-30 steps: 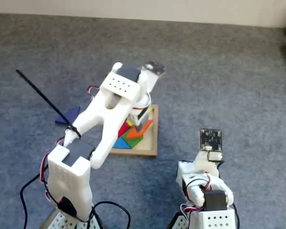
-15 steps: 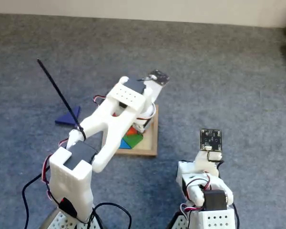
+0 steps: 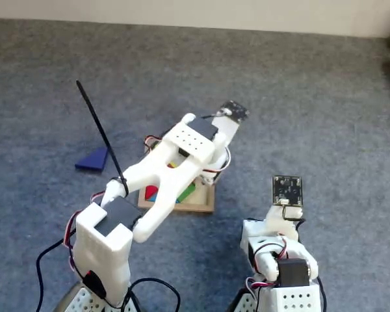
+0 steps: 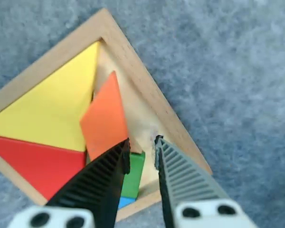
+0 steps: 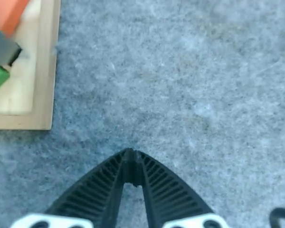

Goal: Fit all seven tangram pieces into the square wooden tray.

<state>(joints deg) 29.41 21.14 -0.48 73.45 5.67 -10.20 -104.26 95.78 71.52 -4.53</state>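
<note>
The square wooden tray (image 4: pixel 133 62) holds a large yellow triangle (image 4: pixel 47 109), a red triangle (image 4: pixel 35 164), an orange parallelogram (image 4: pixel 107 121), a green piece (image 4: pixel 134 173) and a sliver of blue (image 4: pixel 126 203). My left gripper (image 4: pixel 141 146) hangs slightly open over bare wood at the tray's edge, beside the orange piece, with nothing between its fingers. From above, my left arm (image 3: pixel 190 140) covers most of the tray (image 3: pixel 188 208). A dark blue triangle (image 3: pixel 93 160) lies on the carpet left of the tray. My right gripper (image 5: pixel 131 159) is shut and empty over carpet.
Grey carpet surrounds the tray, with free room to the right and the far side. A thin black strip (image 3: pixel 101 133) sticks up from the left arm. The right arm (image 3: pixel 279 260) is folded near the front edge. The tray's corner (image 5: pixel 44 71) appears in the right wrist view.
My left arm has swung to the right across the tray, and the dark blue triangle on the carpet is still in view. The right arm has not moved.
</note>
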